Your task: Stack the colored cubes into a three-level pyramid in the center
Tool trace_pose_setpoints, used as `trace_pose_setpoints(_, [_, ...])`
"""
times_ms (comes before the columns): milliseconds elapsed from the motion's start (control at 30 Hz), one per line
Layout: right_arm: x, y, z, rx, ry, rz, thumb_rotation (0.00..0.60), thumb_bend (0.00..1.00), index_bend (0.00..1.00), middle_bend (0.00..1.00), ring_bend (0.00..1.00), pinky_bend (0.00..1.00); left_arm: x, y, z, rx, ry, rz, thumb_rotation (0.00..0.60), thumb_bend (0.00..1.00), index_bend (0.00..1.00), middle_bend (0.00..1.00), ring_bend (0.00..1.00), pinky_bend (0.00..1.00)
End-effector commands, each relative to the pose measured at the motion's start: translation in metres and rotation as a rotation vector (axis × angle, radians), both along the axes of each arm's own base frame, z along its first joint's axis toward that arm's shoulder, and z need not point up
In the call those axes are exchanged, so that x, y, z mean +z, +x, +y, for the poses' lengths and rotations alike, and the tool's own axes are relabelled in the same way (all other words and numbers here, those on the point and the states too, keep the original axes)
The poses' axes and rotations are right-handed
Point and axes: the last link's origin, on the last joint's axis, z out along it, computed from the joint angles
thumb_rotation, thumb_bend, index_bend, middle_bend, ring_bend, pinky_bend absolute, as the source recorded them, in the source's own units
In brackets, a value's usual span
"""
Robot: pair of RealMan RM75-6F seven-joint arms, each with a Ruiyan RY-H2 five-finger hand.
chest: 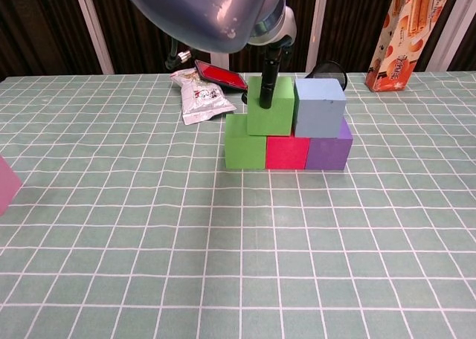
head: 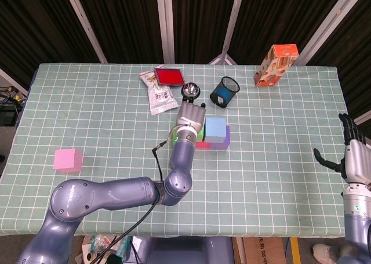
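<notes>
A: Left hand (head: 191, 114)?
B: Over the stack at mid-table. One dark finger (chest: 268, 82) lies down the front of the upper green cube (chest: 271, 116). Whether the hand clamps that cube or only touches it, I cannot tell.

A: Right hand (head: 351, 154)?
B: At the right table edge, fingers apart, holding nothing.

A: Stack, bottom row?
B: Lower green cube (chest: 245, 142), red cube (chest: 287, 153), purple cube (chest: 328, 150), left to right, touching.

A: Second row?
B: Upper green cube over the green-red seam; blue cube (chest: 319, 107) just beside it, over red and purple.

A: Loose cubes?
B: Pink cube (head: 68, 159), well apart at the left of the table (head: 278, 160).

A: Other items?
B: Far side: snack packet (head: 160, 96), red-topped tin (head: 168, 76), metal bowl (head: 191, 90), mesh cup (head: 224, 91), orange box (head: 276, 65) toward the right corner.
</notes>
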Motion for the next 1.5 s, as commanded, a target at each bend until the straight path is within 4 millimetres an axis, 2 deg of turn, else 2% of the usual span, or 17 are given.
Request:
trace_pose_setpoints(33, [0.0, 0.0002, 0.0001, 0.001, 0.0, 0.0, 0.6, 0.31, 0.0, 0.03, 0.0, 0.0, 0.0, -0.0007, 0.0, 0.001, 0.0, 0.003, 0.6, 0.35, 0.12, 0.31, 0.05, 0.08])
trace_pose_setpoints(300, [-0.0001, -0.0002, 0.0, -0.001, 0.0, 0.001, 0.6, 0.31, 0.0, 0.03, 0.0, 0.0, -0.0013, -0.0018, -0.0006, 0.005, -0.005, -0.004, 0.6, 0.34, 0.11, 0.29, 0.05, 0.08])
trace_pose_setpoints(1500, [-0.0006, 0.0013, 0.0003, 0.003, 0.001, -0.004, 0.6, 0.31, 0.0, 0.03, 0.0, 0.0, 0.0012, 0.0014, -0.0055, -0.001, -0.01, -0.005, 0.6, 0.34, 0.11, 0.32, 0.05, 0.08])
